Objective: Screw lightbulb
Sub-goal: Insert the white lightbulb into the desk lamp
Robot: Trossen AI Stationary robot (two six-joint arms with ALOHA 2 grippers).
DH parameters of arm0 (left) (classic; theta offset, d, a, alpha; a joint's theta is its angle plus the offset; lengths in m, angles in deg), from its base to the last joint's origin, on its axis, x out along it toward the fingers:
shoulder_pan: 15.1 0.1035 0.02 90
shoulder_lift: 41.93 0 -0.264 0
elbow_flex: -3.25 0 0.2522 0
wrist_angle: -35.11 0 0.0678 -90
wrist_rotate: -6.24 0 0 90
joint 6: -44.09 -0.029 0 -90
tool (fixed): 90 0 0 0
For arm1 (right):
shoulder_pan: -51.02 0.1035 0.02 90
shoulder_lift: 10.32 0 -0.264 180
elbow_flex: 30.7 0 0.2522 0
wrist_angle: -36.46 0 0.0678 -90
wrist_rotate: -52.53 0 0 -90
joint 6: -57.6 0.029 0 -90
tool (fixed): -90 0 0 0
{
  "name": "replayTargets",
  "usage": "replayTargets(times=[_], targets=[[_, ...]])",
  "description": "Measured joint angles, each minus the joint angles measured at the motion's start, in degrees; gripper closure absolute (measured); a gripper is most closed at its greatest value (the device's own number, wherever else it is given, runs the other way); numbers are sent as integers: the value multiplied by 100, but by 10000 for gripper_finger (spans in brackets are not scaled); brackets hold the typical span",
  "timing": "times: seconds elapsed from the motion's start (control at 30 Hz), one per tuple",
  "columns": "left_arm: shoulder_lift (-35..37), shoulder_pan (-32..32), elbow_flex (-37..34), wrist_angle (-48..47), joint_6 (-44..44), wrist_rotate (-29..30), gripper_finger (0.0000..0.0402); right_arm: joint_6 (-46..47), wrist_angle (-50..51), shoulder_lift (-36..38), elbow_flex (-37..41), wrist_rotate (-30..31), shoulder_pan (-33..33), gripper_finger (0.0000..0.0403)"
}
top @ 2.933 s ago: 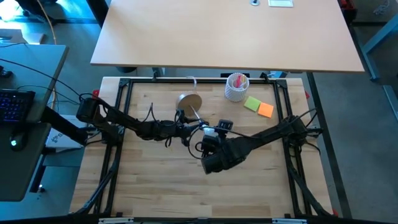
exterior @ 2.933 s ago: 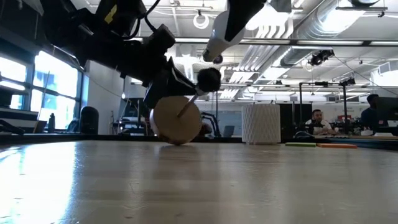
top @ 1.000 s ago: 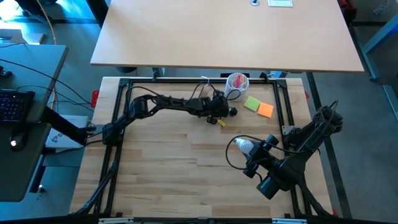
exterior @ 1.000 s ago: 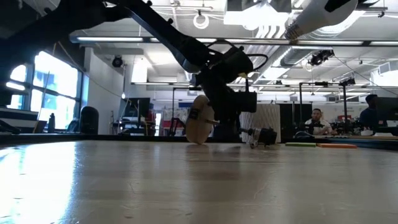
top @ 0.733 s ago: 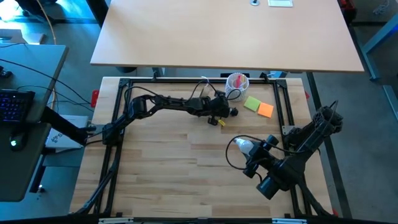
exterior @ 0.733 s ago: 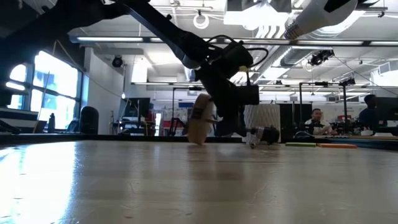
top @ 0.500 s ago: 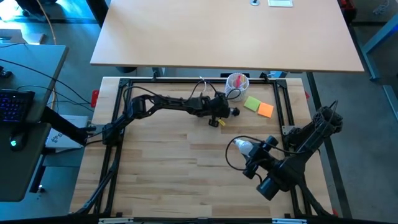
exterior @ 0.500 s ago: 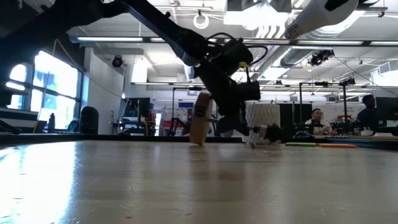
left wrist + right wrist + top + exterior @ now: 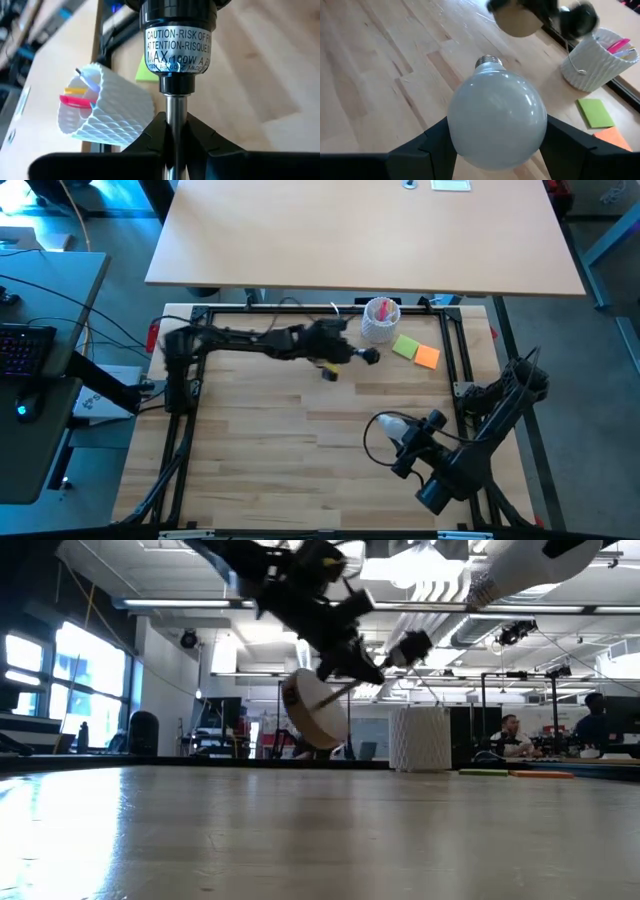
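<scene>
The lamp stand has a round wooden base (image 9: pixel 314 712), a thin metal rod and a black socket (image 9: pixel 177 35). It hangs tilted above the table's far middle, socket end higher, with my left gripper (image 9: pixel 175 137) shut on it. The white lightbulb (image 9: pixel 495 122) sits between the fingers of my right gripper (image 9: pixel 403 438) above the table's near right. Its silvery screw base (image 9: pixel 487 61) points away from the gripper, toward the lamp. My left gripper pinches the metal rod (image 9: pixel 175 112) just below the black socket, between its two fingers, which lie across the rod. The whole lamp is lifted clear of the table and tilted, with the wooden base hanging lower than the socket. My right gripper holds the bulb's round glass globe (image 9: pixel 470 145) between its two fingers, one on either side. The bulb is clear of the table, and its screw base sticks out past the fingertips.
A white ribbed cup (image 9: pixel 380 320) with pink and yellow things in it stands at the far edge, right beside the lamp's socket (image 9: pixel 370 356). Green (image 9: pixel 405 346) and orange (image 9: pixel 427 358) sticky notes lie to its right. Bare wooden tabletop (image 9: pixel 260 440) spreads over the near left.
My left gripper has risen and drawn back toward the table's left, taking the lamp with it. The wooden base stood on its edge on the table and now hangs clear. The socket end lay near the tabletop and has swung upward. My right gripper has shifted slightly toward the near edge.
</scene>
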Motion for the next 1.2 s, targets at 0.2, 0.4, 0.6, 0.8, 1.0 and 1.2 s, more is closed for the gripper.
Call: replayTargets(times=[0.2, 0.4, 0.6, 0.8, 1.0, 1.2], targets=[[977, -143, -1857, 1328, -2, -144, 373, -459, -250, -199, -103, 388, -315, 171], [1411, -345, -3126, 2706, -86, -130, 373, -2622, -1663, -226, -388, 228, -1022, 171], [1475, -511, -3771, 3356, -58, -82, 373, -4020, -2156, -225, -720, 219, -1461, 171], [1481, -780, -4325, 4314, -43, 489, 373, -4548, -2390, -224, -811, 119, -1791, 171], [1476, -913, -4764, 5179, 128, 506, 373, -4804, -2350, -224, -809, -67, -1877, 171], [1472, -934, -4891, 5428, 144, -392, 373, -4823, -2483, -224, -807, -298, -1981, 171]])
